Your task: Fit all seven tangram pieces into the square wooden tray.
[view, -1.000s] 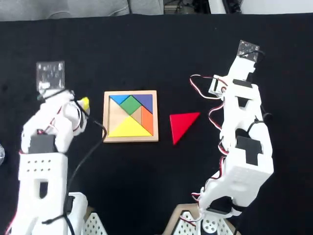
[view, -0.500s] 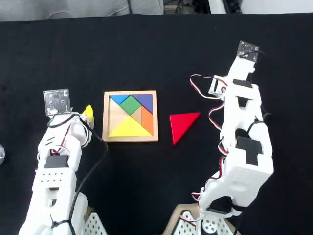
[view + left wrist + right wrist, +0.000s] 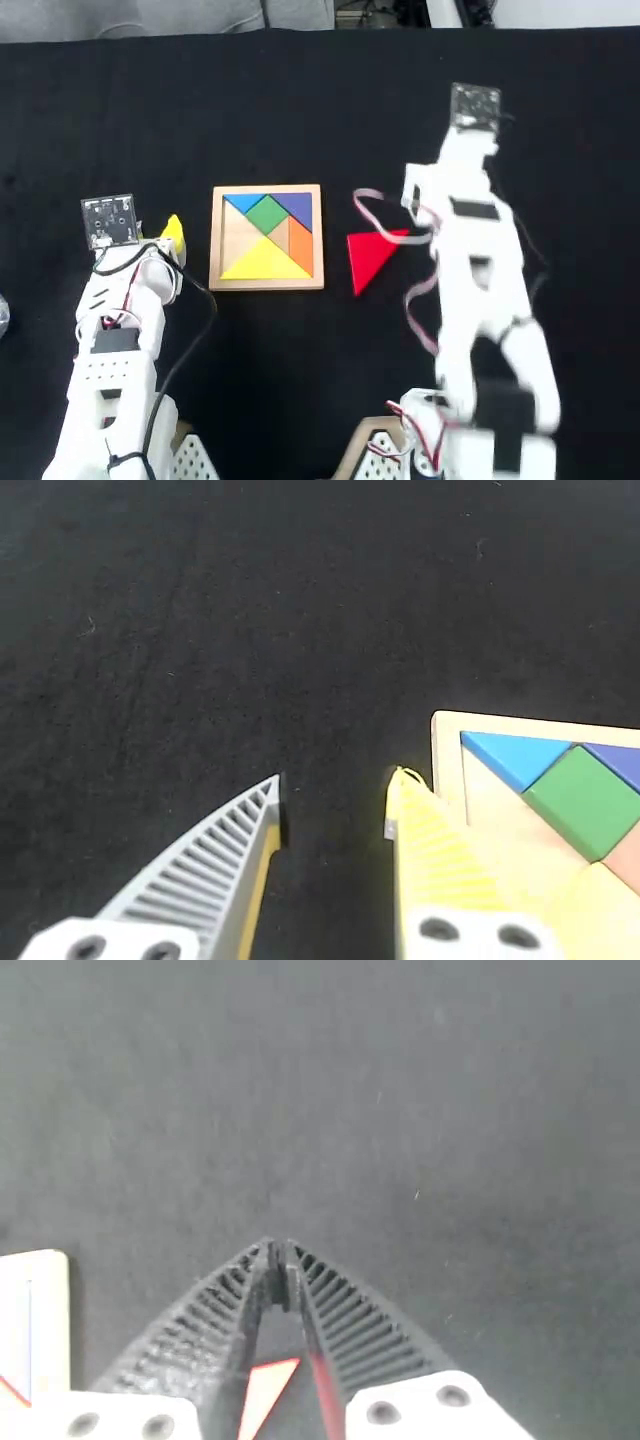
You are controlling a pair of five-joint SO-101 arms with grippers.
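Tray [image 3: 266,284] of pale wood sits on the black bench [image 3: 300,110] with blue, green, orange and yellow pieces [image 3: 266,240] fitted inside. Red triangle [image 3: 370,258] lies flat on the bench near the tray's right edge, apart from it. Left jaws stand spread just off the tray's left edge; right jaws are pressed together close by the red triangle.

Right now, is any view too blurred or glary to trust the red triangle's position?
High view: right arm is motion-smeared, but the red triangle and tray read clean, no glare. Left wrist view: tray corner crisp. Right wrist view: the right gripper hides most of the triangle.
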